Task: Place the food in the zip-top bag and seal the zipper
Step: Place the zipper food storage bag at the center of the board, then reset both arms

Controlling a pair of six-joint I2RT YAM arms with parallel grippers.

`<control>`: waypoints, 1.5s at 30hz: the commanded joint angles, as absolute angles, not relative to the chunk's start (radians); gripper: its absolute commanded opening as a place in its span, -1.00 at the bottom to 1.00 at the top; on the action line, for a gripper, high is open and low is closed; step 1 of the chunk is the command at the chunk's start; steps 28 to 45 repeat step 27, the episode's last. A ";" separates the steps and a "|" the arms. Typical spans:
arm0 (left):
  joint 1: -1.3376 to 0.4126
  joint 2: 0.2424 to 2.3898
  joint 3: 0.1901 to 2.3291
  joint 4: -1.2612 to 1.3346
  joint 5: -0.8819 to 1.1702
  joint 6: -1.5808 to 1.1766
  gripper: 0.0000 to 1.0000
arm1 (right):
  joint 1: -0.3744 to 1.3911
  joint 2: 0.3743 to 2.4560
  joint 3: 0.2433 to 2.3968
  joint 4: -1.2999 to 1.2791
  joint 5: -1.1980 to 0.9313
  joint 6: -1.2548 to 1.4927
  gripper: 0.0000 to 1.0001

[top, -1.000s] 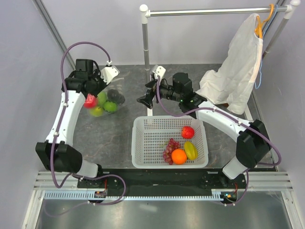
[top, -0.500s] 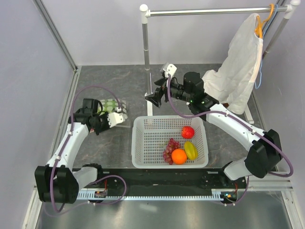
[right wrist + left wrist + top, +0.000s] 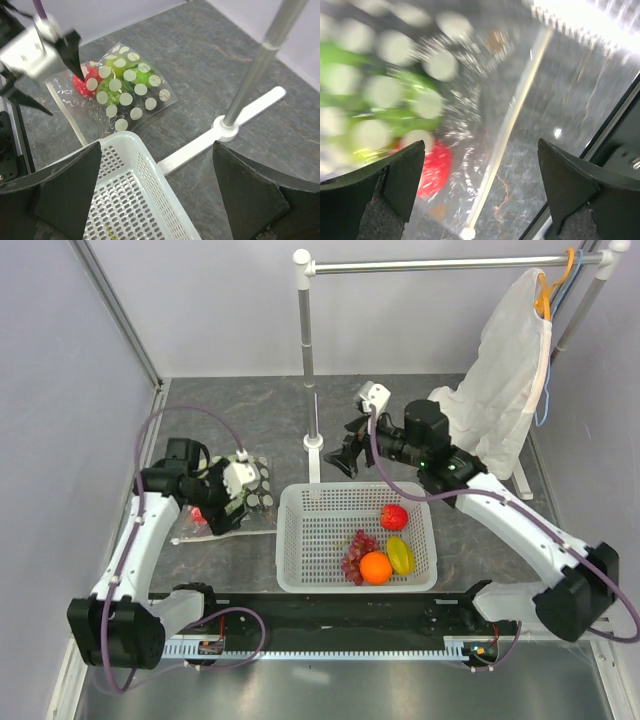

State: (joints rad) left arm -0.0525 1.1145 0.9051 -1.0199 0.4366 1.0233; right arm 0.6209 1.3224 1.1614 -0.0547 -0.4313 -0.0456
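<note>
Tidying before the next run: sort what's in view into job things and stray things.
Job: zip-top bag, food inside it, zipper.
Stray: white basket, white garment, metal rack.

Clearances round the zip-top bag

Zip-top bag flat on tabletop. Left gripper sits over its left part, closing off approach from above there. Basket wall just beside bag's right edge: tight gap. Bare tabletop on bag's far side, up to rack post and its foot. Right gripper hangs beside the foot. Garment fills far right corner.
</note>
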 commanded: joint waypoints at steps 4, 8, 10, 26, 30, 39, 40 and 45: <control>-0.051 1.112 1.322 -1.109 0.603 0.551 1.00 | 0.597 1.066 1.103 -0.214 -0.309 -0.046 0.96; -0.051 1.201 1.514 -1.103 0.557 0.337 0.99 | 0.594 0.939 1.085 -0.287 -0.207 -0.029 0.96; -0.051 1.221 1.542 -1.082 0.551 0.298 0.99 | 0.592 0.904 1.083 -0.333 -0.122 -0.003 0.96; -0.052 1.100 1.243 -0.864 0.427 0.173 1.00 | 0.377 0.603 0.956 -0.522 -0.077 0.160 0.96; -0.052 1.091 1.241 -0.865 0.422 0.182 1.00 | 0.370 0.601 0.956 -0.522 -0.083 0.160 0.96; -0.052 1.091 1.241 -0.865 0.422 0.182 1.00 | 0.370 0.601 0.956 -0.522 -0.083 0.160 0.96; -0.052 1.091 1.241 -0.865 0.422 0.182 1.00 | 0.370 0.601 0.956 -0.522 -0.083 0.160 0.96; -0.052 1.091 1.241 -0.865 0.422 0.182 1.00 | 0.370 0.601 0.956 -0.522 -0.083 0.160 0.96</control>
